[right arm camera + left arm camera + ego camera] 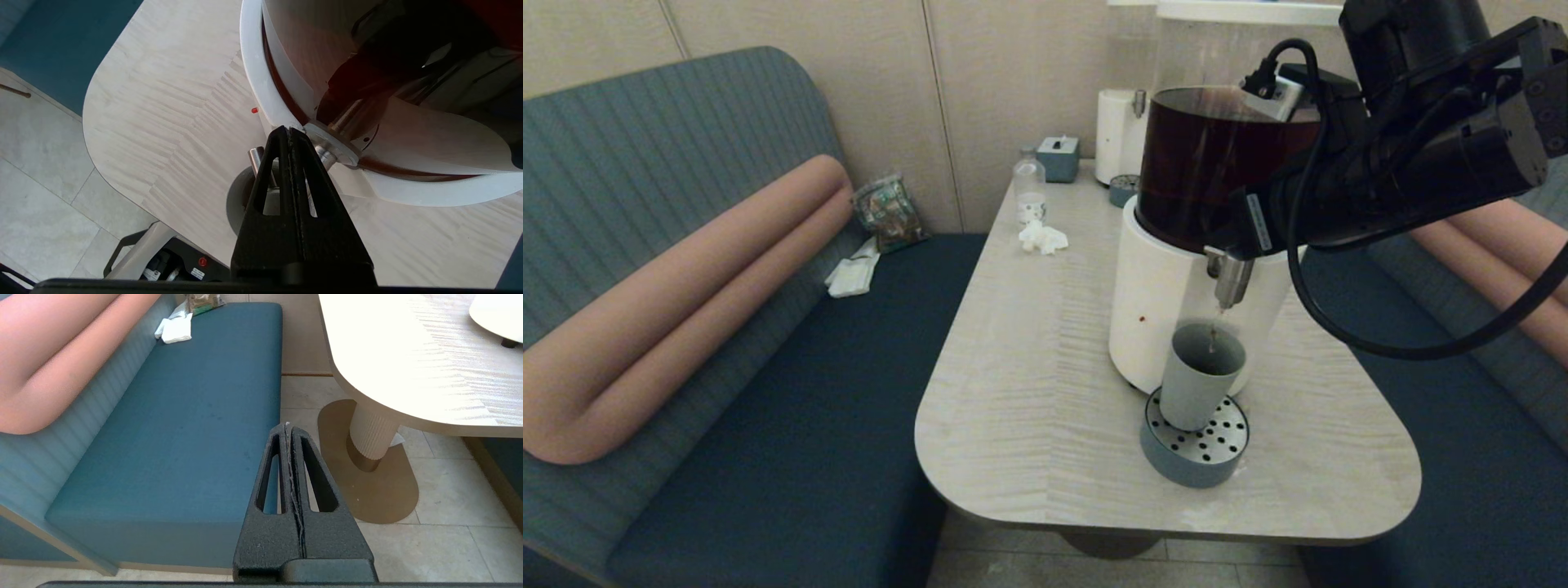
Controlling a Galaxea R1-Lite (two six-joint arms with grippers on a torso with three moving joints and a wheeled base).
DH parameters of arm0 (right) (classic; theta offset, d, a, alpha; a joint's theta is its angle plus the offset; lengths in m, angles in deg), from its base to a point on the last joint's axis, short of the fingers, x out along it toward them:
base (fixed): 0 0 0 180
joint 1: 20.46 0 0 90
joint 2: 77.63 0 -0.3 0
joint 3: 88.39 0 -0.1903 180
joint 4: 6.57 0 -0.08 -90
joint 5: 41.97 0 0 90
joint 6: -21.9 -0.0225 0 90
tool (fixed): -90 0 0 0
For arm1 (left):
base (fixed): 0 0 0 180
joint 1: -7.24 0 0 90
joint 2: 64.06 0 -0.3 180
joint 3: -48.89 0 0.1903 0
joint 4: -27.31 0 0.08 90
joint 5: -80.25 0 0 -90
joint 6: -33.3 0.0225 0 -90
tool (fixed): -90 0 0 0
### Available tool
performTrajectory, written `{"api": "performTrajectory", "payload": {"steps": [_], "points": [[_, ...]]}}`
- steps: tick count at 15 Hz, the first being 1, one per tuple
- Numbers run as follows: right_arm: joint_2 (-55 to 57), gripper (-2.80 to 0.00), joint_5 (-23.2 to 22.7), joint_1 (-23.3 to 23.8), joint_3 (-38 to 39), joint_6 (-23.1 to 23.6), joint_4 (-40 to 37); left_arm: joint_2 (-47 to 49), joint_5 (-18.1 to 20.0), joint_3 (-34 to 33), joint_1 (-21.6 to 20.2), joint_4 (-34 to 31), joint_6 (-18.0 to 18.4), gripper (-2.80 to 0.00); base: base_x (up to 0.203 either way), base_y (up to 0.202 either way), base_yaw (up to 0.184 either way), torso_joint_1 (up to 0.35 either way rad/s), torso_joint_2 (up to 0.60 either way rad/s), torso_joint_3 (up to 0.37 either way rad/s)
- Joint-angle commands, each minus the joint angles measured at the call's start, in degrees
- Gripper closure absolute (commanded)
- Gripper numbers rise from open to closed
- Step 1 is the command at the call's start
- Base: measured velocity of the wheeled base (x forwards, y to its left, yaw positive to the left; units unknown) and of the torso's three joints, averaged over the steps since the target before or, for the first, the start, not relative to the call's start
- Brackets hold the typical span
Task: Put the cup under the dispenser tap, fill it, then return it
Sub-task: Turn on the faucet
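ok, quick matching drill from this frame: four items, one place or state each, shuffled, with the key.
Items:
1. cup
2. left claw
3. right claw
4. clear bottle

Places or states:
A. shut, off the table beside the bench seat
B. far end of the table, near the wall
C. on the drip tray under the tap
D. shut, pressed at the tap fitting

Pairs: 1-C, 2-A, 3-D, 4-B

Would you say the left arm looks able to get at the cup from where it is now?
Probably not without a big move. The left pincer hangs shut low beside the table, over the bench seat. The cup sits on the drip tray, under the dispenser tap, where the right arm is.
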Motion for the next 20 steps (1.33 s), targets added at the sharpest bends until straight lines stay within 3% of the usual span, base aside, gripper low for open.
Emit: {"api": "performTrajectory", "payload": {"steps": [1,13,20], "points": [[0.2,0.00,0.2,0.1,-0.1,-0.1,1.0,0.0,0.0,0.0,0.0,0.0,0.0,0.00,0.000,0.000,0.000,0.000,0.00,0.000],[-3.7,0.00,1.5,2.8,0.8,-1.0,2.1,0.0,0.0,0.0,0.0,0.0,0.0,0.00,0.000,0.000,0.000,0.000,0.00,0.000],[-12.4,0.00,1.4,2.7,10.5,-1.5,2.4,0.0,0.0,0.0,0.0,0.0,0.0,0.00,0.000,0.000,0.000,0.000,0.00,0.000]]}}
